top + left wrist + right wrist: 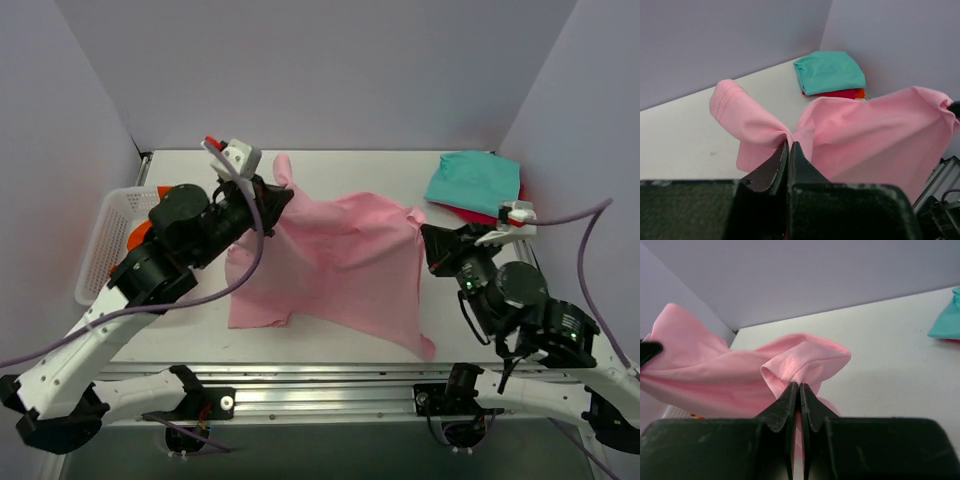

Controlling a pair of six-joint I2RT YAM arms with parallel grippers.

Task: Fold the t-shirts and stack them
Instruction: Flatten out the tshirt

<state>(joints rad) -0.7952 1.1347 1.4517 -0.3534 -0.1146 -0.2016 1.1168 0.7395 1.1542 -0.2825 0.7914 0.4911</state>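
Left pincer is clenched on a bunched edge of the pink tee; right pincer grips the opposite edge. The tee hangs stretched between them above the tabletop. Beyond the right pincer, a folded teal tee lies on a red tee.

I get soft, even light from above, with faint shadow beneath the light pink cloth t-shirt. In the left wrist view, the near black fingers blur at the frame's bottom.
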